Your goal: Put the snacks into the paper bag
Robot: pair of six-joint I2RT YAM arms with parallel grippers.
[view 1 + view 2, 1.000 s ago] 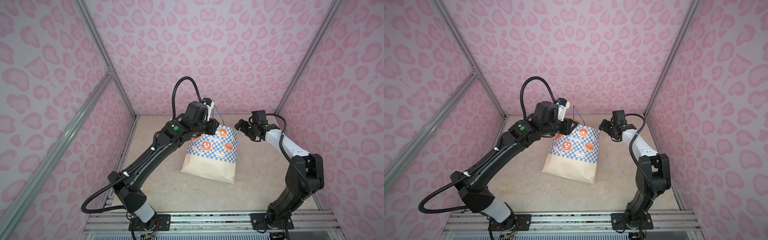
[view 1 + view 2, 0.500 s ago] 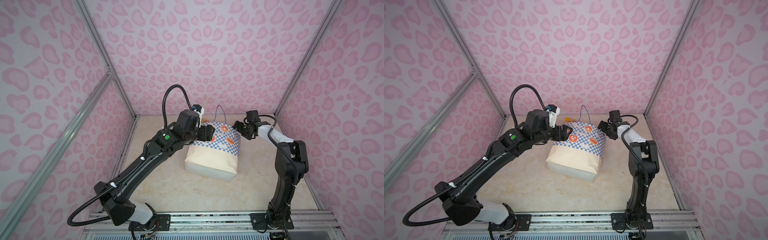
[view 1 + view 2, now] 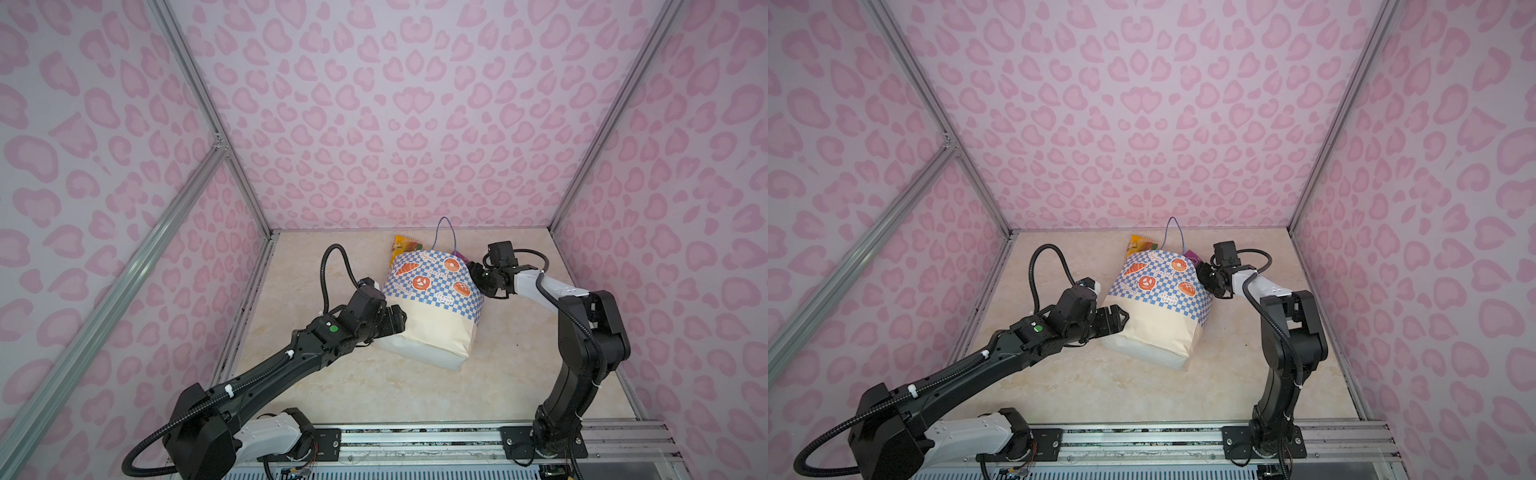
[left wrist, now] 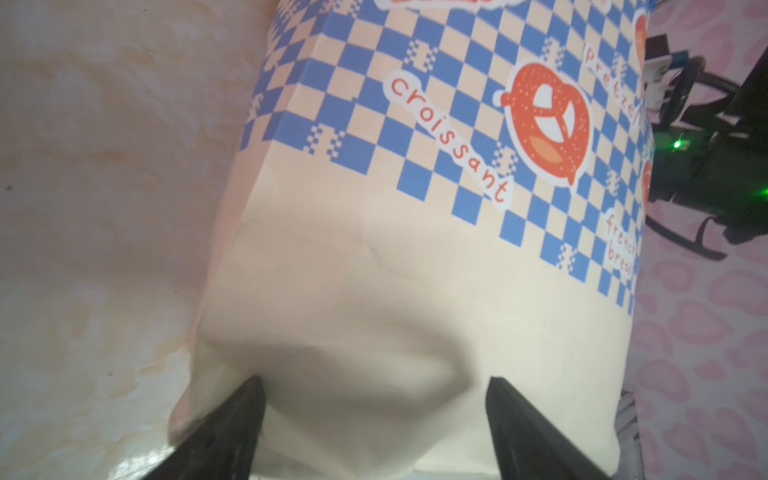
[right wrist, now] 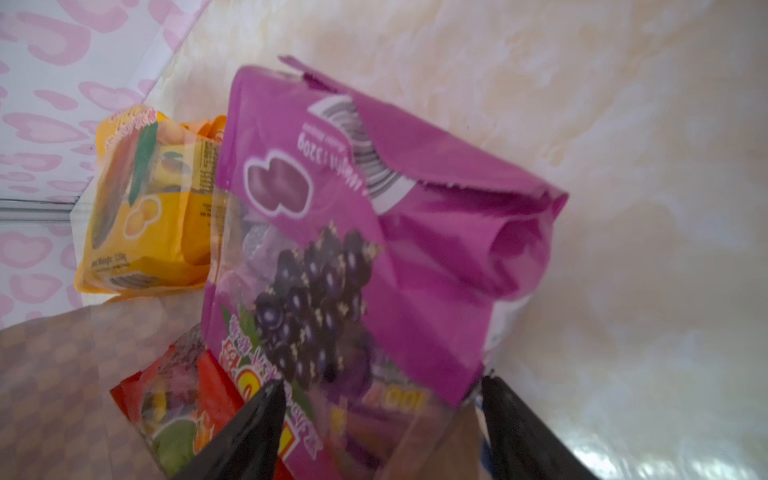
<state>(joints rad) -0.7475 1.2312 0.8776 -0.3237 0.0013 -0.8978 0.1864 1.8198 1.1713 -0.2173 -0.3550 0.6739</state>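
The paper bag (image 3: 432,328) lies tilted on the middle of the counter (image 3: 519,374), with its base toward the front and its mouth toward the back wall (image 3: 395,124). 3 snacks show at the mouth: a purple pouch (image 5: 332,249), a yellow pouch (image 5: 141,216) and a red pouch (image 5: 178,399). The right hand (image 5: 380,384) sits at the mouth, fingers apart, just by the purple pouch's lower end. The left hand (image 3: 1119,318) is spread wide, its fingertips against the bag's cream lower side.

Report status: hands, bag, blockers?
Left hand open, against paper bag low side. Right hand open at bag mouth, astride purple pouch. Yellow pouch sticks out past rim.
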